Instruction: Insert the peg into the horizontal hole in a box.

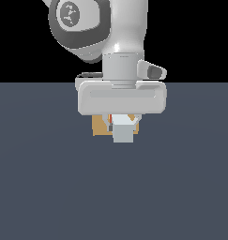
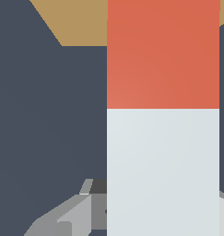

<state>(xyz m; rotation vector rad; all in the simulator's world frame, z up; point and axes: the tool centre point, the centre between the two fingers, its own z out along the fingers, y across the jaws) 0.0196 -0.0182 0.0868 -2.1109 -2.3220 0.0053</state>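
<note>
- A peg (image 2: pixel 163 138), pale grey-white with an orange-red end.
- A tan box (image 2: pixel 81 20), plain-faced.
- A white arm (image 1: pixel 120 33) with dark grey joint trim; light grey gripper (image 1: pixel 123 133).
- A slate-blue floor (image 1: pixel 45 187) under black backdrop (image 1: pixel 195 37).

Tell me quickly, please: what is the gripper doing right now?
Gripper: closed on the peg, orange-red end pointing toward the box.
</note>
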